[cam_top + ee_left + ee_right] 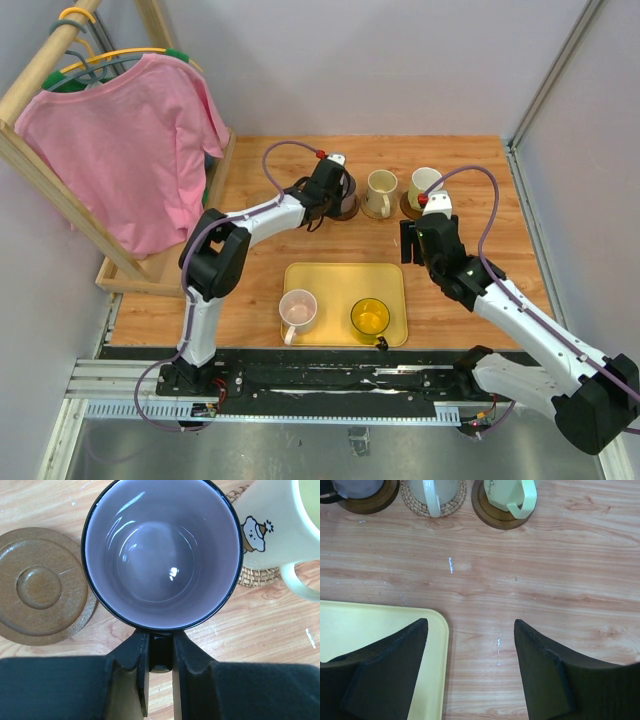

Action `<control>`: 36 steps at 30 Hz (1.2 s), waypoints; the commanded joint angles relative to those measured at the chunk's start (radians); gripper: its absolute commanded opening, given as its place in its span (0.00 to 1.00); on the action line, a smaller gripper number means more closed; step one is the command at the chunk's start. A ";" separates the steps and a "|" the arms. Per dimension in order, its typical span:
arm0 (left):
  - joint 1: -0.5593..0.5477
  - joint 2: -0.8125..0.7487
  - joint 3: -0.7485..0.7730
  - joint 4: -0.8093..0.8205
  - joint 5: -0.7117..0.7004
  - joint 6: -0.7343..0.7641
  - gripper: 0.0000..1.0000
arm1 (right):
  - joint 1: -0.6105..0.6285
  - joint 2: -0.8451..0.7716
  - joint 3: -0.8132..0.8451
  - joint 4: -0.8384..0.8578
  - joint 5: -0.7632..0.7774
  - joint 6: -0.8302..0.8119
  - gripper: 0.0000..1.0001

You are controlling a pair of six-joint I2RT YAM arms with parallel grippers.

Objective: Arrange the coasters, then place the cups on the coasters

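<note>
While our left jaws clamped the handle of the purple-grey cup [162, 555], it sat on a dark coaster [372, 505].
We judged a straight, gentle release best; our right jaws hung spread and empty.

Lilac mug [162, 555]: pale purple inside, black rim. Cream mug [280, 525]: small snowman print. Tan coaster [255, 575]: woven straw pattern. Brown coaster [42, 587]: concentric rings. Tray [345, 278]: plain yellow. Shirt [130, 150]: pink. Table [545, 580]: light wood grain.

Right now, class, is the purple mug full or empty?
Empty. The left wrist view looks straight into the purple mug: its bare, glossy bottom shows, no liquid.
</note>
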 commanded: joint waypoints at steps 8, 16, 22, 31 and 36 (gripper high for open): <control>-0.006 0.014 0.052 0.034 0.024 -0.034 0.00 | -0.015 -0.005 -0.005 0.027 -0.035 -0.016 0.71; -0.015 0.010 0.054 0.000 0.013 -0.029 0.20 | -0.016 -0.006 -0.008 0.029 -0.053 -0.015 0.71; -0.026 -0.004 0.045 -0.022 0.005 -0.025 0.26 | -0.016 -0.010 -0.011 0.029 -0.065 -0.003 0.71; -0.032 -0.041 0.010 -0.032 -0.024 -0.024 0.52 | -0.015 -0.023 -0.023 0.029 -0.087 0.005 0.71; -0.032 -0.057 -0.010 -0.028 -0.043 -0.021 0.51 | -0.015 -0.033 -0.028 0.029 -0.091 0.010 0.71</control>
